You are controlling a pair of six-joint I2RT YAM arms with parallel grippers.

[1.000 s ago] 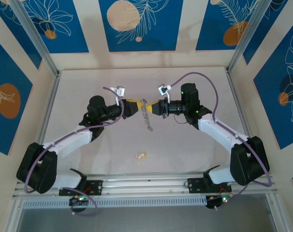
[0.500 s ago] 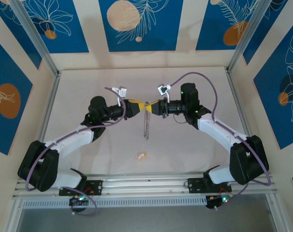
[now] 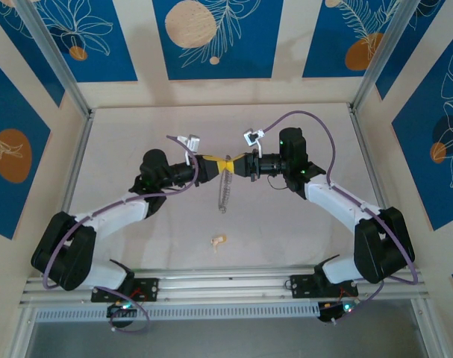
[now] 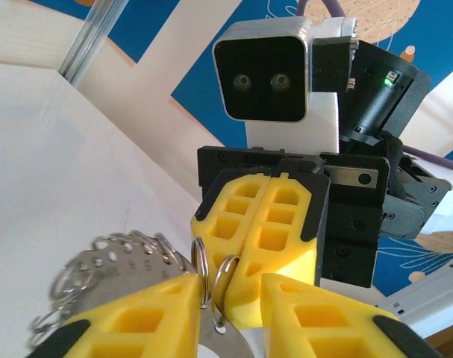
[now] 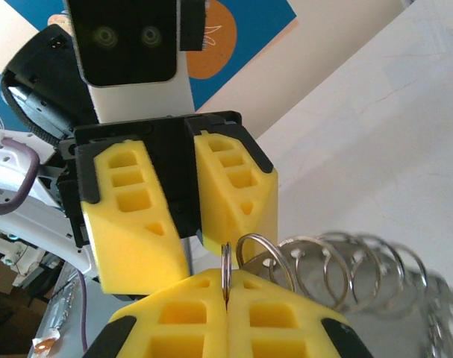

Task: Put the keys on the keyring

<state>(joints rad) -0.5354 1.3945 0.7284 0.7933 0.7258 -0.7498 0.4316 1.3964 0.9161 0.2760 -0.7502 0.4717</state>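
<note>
The keyring (image 3: 224, 190) is held up off the table (image 3: 301, 239) at mid-workspace, its top end caught where the two grippers meet nose to nose, the rest dangling as a thin grey strand towards the near edge. From the right wrist its loops (image 5: 338, 261) read as a row of overlapping wire rings trailing off to the right; from the left wrist the same loops (image 4: 122, 257) bunch to the left of the fingers, with a flat bit of metal below them. The right gripper (image 5: 226, 287) is clamped: its two yellow fingers (image 5: 174, 328) press flat together with one thin ring wire pinched upright in the seam, and the left wrist view shows that pair (image 4: 245, 276) closed as a single block. The left gripper (image 4: 232, 287) stands with a narrow gap between its yellow fingers (image 4: 151, 321); two ring loops and the metal piece sit in that gap, one loop against the left finger's tip, but whether the pads press on them cannot be told. Seen from the right wrist, the left gripper (image 5: 204, 239) likewise shows a slim dark slot between its fingers. From above, the left gripper (image 3: 217, 161) and right gripper (image 3: 233, 163) touch or nearly touch. The key (image 3: 219, 240), tiny and pale gold, lies alone on the table nearer the arm bases, well apart from the ring's hanging end.
</note>
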